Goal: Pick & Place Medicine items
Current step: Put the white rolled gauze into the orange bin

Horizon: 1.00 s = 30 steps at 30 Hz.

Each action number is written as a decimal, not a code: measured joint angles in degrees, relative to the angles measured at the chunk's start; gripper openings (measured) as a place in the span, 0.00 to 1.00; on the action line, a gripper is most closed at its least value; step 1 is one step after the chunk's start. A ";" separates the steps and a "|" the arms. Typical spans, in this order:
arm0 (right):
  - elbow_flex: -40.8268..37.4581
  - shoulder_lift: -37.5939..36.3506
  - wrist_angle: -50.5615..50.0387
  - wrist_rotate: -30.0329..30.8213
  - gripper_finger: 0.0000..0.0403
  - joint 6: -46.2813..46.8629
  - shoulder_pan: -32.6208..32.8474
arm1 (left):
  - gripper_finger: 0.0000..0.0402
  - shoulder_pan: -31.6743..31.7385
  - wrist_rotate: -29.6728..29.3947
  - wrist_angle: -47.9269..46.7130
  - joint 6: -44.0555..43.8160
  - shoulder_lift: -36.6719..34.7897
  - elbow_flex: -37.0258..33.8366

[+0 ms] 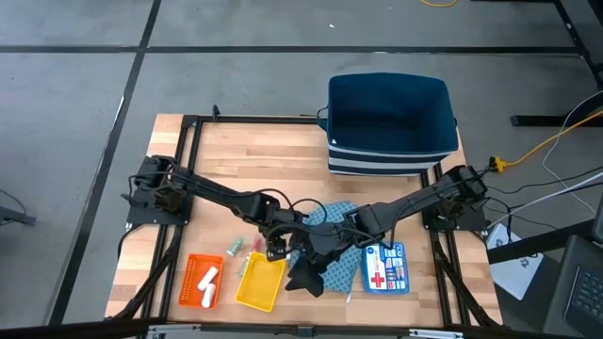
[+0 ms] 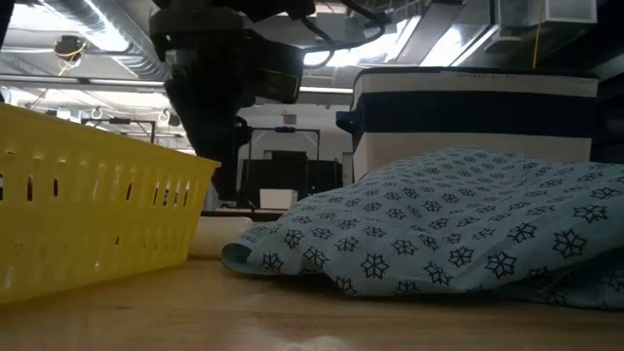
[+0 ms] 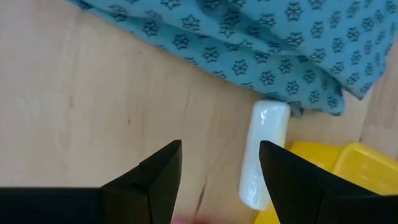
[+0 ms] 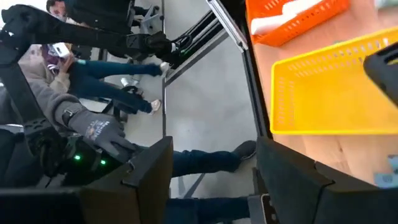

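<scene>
Wooden table, yellow basket, orange basket, blue patterned cloth, white tube

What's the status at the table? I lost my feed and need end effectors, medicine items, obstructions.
Left end effector open, empty, above white tube. Right end effector open, empty. Tube lies between blue cloth and yellow basket.

The white tube has its far end at the cloth's edge, and its near end is partly behind a finger. In the high view the arms cover the white tube beside the yellow basket.
</scene>
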 joint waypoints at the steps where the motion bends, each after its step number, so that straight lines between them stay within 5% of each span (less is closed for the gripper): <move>1: 0.00 -0.12 -0.14 -0.30 0.57 1.75 0.13 | 0.52 0.04 -0.06 0.13 -0.34 0.00 -0.02; 9: 0.00 -0.07 -0.13 -0.55 0.57 3.54 0.61 | 0.52 0.26 0.44 2.12 -1.82 -0.02 0.00; 13: -0.16 -2.03 2.64 5.38 0.57 -9.11 -0.14 | 0.52 0.29 0.68 5.05 -3.29 -0.11 -0.19; 18: -3.01 -9.25 8.12 5.86 0.57 -17.49 -0.45 | 0.52 1.42 -1.52 10.30 -3.74 -5.15 1.36; 30: -14.20 -29.64 19.95 25.21 0.57 -39.17 9.77 | 0.52 2.14 -3.42 -0.20 0.82 -5.91 3.27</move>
